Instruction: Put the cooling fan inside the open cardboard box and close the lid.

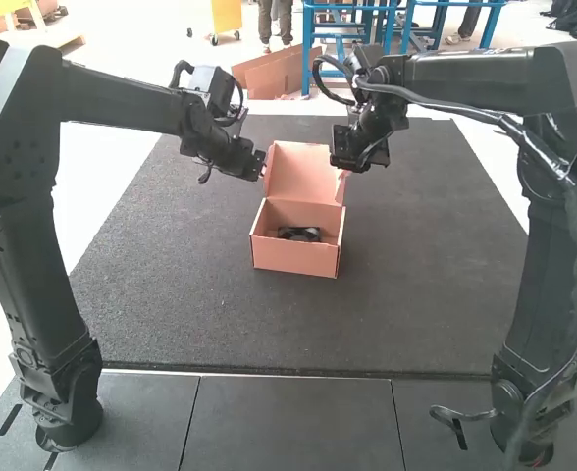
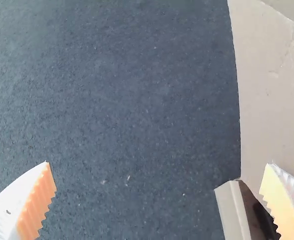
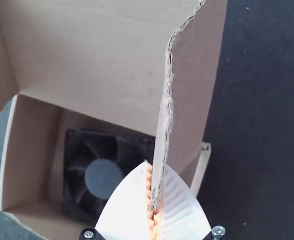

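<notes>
**Fan in box, lid upright, right gripper on the side flap**

Landmark: the cardboard box (image 1: 296,250). You can place every entry below against it.

- Cardboard box: it stands on the dark mat (image 1: 161,255) with its top open. The lid (image 1: 303,169) rises upright from the box's far wall, with its inner face turned toward the arm bases.
- Cooling fan (image 3: 99,175): black, lying flat on the floor of the box with hub and blades facing up. It sits wholly below the box's rim, so your task item is already inside.
- Right gripper (image 1: 351,160): it hangs above the box's far right corner, at the lid's right edge. Its white ribbed fingers (image 3: 179,200) are pressed together on the lid's side flap (image 3: 184,100). The flap stands edge-on between the orange pads, and its rough corrugated edge runs up from the fingertips. Count this gripper as clamped on the flap.
- Left gripper (image 1: 257,164): it sits at the lid's left edge, just above the box's far left corner. In the left wrist view its fingers (image 2: 34,205) are spread wide, with bare mat between them and nothing clamped.
- Cardboard tab (image 2: 232,210): a small piece lying just inside the left gripper's other finger. You cannot tell from these views whether the two touch.
- Cardboard panel (image 2: 269,100): a broad tan face that is part of the box. It runs along beside that same finger.
</notes>
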